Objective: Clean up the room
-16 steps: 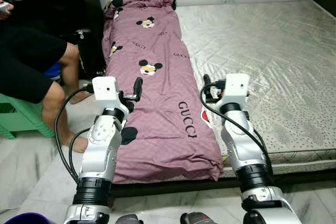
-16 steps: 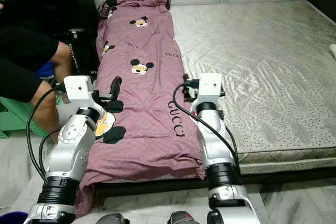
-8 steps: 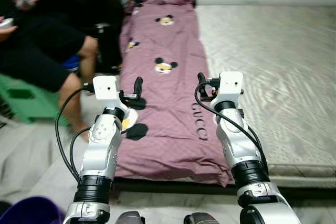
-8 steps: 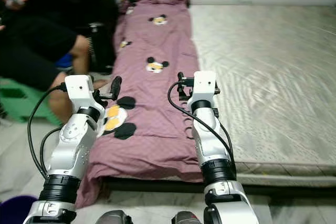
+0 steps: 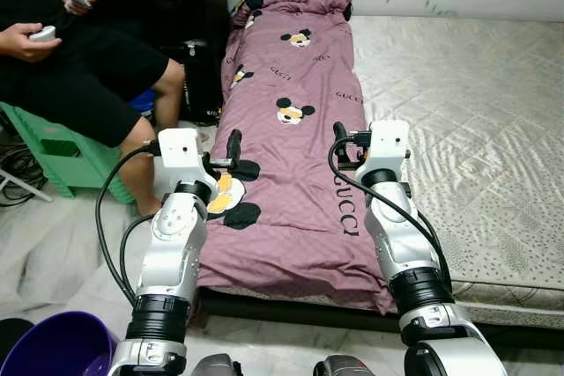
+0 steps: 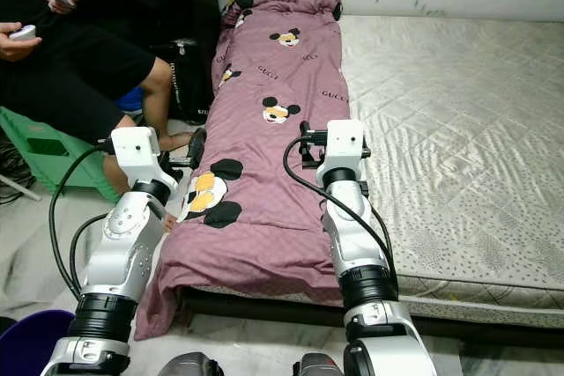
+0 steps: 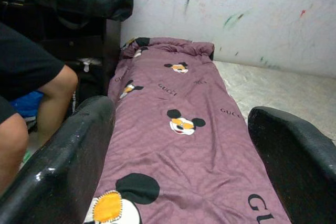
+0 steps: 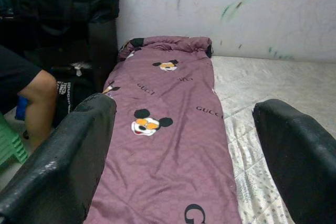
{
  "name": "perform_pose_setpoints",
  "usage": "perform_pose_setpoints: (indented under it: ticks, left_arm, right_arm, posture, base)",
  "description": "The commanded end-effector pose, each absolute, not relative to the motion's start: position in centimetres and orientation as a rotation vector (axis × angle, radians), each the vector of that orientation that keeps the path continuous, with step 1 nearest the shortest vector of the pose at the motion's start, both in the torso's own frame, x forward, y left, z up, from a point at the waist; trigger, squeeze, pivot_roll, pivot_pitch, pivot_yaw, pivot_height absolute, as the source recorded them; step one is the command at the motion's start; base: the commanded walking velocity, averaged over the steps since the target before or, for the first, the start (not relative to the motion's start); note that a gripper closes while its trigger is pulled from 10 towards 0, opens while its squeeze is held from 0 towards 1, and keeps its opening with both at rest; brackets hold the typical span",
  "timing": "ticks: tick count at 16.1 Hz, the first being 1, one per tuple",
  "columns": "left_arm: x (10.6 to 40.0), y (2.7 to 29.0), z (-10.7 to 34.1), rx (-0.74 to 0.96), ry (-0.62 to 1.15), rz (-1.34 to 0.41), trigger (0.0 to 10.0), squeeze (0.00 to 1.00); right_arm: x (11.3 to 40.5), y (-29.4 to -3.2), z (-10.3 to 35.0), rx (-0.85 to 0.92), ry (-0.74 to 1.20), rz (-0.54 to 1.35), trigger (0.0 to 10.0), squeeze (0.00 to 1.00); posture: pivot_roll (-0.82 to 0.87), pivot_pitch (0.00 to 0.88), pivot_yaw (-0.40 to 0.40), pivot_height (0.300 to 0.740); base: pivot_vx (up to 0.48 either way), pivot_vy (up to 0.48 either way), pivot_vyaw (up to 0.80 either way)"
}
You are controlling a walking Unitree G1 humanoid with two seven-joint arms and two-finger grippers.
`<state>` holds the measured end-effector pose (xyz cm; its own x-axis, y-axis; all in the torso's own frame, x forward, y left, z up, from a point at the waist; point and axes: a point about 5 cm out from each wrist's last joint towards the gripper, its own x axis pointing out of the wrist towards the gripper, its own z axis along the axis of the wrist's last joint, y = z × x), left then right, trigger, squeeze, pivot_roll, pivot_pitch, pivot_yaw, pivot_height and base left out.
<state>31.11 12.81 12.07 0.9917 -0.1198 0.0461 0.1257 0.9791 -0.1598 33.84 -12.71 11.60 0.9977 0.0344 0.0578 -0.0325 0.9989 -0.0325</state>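
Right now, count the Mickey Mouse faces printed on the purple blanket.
5 Mickey Mouse faces on the blanket: a large one by the left gripper, one mid-blanket, one at the left edge, two near the far end. Folds may hide more.

A bedroom in a home is shown: a big mattress (image 5: 458, 103), a purple blanket (image 5: 291, 129), a scribbled wall (image 7: 252, 9).

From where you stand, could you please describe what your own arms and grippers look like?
Both arms are silver metal with black ring joints and looping black cables. Each wrist carries a white boxy camera housing. The left gripper and the right gripper each have two long, glossy black fingers.
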Motion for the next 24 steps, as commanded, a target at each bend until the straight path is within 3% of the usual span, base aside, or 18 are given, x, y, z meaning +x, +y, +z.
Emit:
perform_pose_setpoints:
  ticks: [1,5,9,12,24]
  left_arm:
    - [31.2,12.9,12.0,-0.152,-0.032,-0.117,10.0,0.0]
    - [31.1,12.9,12.0,-0.151,-0.029,-0.12,10.0,0.0]
    - [31.1,12.9,11.9,-0.151,-0.028,-0.117,10.0,0.0]
    - [31.2,12.9,12.0,-0.148,-0.032,-0.119,10.0,0.0]
    - [31.3,12.8,12.0,-0.151,-0.031,-0.121,10.0,0.0]
  right_arm:
    - [34.1,-12.5,11.9,-0.024,-0.068,0.038,10.0,0.0]
    - [34.1,-12.5,11.7,-0.022,-0.056,0.035,10.0,0.0]
    - [34.1,-12.4,11.9,-0.029,-0.072,0.048,10.0,0.0]
    - [33.9,-11.5,12.2,-0.076,-0.101,0.123,10.0,0.0]
    - [34.1,-11.6,12.2,-0.077,-0.099,0.132,10.0,0.0]
  posture:
    - [-0.11,0.0,0.054,0.74]
    - [-0.1,0.0,0.054,0.74]
    - [-0.1,0.0,0.054,0.74]
    - [-0.1,0.0,0.05,0.74]
    - [-0.11,0.0,0.046,0.74]
  base:
    - [0.0,0.0,0.0]
    - [0.0,0.0,-0.66]
    - [0.0,0.0,0.0]
    - [0.0,0.0,0.71]
    - [0.0,0.0,0.8]
